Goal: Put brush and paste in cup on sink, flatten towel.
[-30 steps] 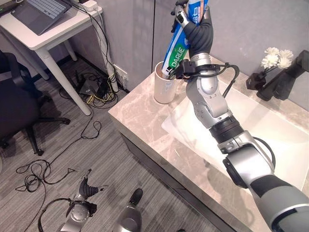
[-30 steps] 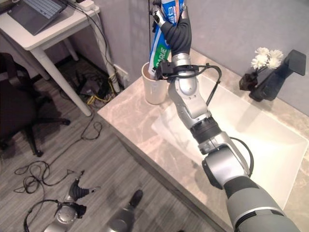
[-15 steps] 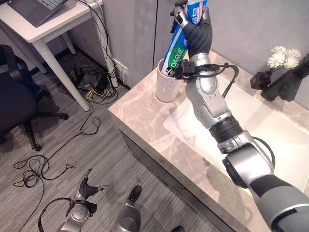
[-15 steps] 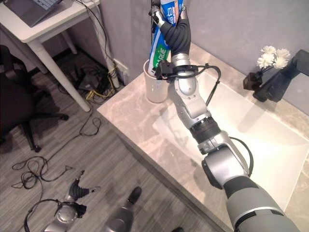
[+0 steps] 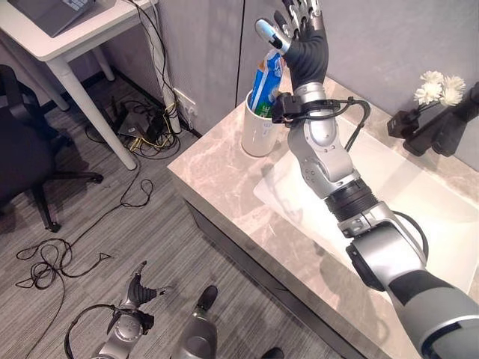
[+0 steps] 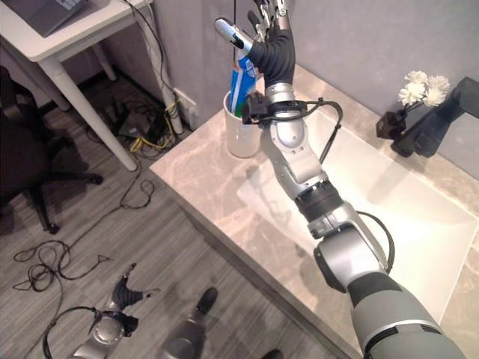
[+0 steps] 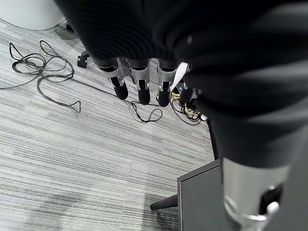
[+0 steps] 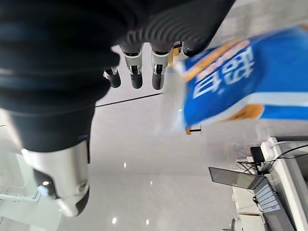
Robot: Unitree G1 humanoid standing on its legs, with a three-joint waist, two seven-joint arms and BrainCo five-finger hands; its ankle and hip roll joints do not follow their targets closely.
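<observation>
A white cup [image 5: 258,136] stands on the marble counter's far left corner. The blue toothpaste tube [image 5: 265,81] stands in it, leaning against the rim, with its upper half sticking out. My right hand [image 5: 301,43] is raised just above the tube, open, its fingers [image 8: 136,71] straight and apart from the tube [image 8: 240,82]. My left hand [image 5: 140,294] hangs low over the floor beside the counter, open and holding nothing, its fingers [image 7: 139,87] straight.
A white sink basin [image 5: 426,198] is set into the counter [image 5: 217,183] right of the cup. A black faucet [image 5: 447,127] and a dark vase of white flowers [image 5: 430,88] stand at the back. A white desk [image 5: 63,41], a black chair [image 5: 22,149] and floor cables lie to the left.
My right hand has opened and let go of the toothpaste tube, which has dropped lower into the cup. The left hand has not moved.
</observation>
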